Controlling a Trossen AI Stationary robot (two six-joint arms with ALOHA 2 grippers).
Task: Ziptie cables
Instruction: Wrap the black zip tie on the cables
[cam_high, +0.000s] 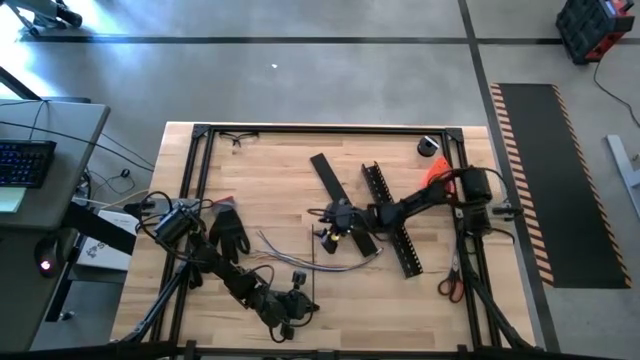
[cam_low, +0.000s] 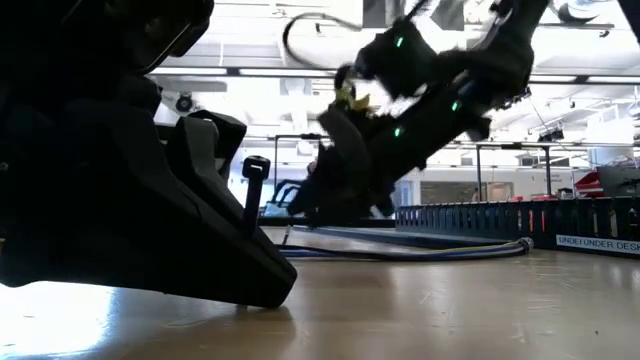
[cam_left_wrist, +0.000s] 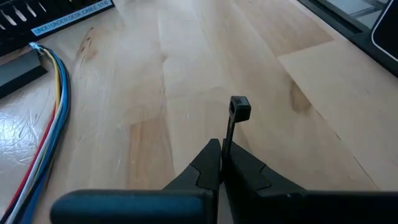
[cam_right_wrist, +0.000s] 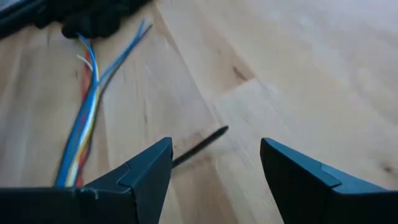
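Note:
The cables, thin blue, yellow, red and whitish wires, lie loose on the wooden table between the two arms; they also show in the left wrist view and the right wrist view. My left gripper is low near the table's front edge, shut on a black ziptie. My right gripper hovers open just above the table, right beside the cables. A thin black strap tip lies on the wood beyond its fingers. My left gripper pinches the ziptie's strap just below its square head, between the two fingertips. The head sticks up past the fingertips, nearly upright and clear of the table. The fingers slant down toward the wood.
A long black slotted channel bar and a flat black strip lie under and behind the right arm. A black glove lies at the left, orange-handled scissors at the right, a tape roll at the far right corner.

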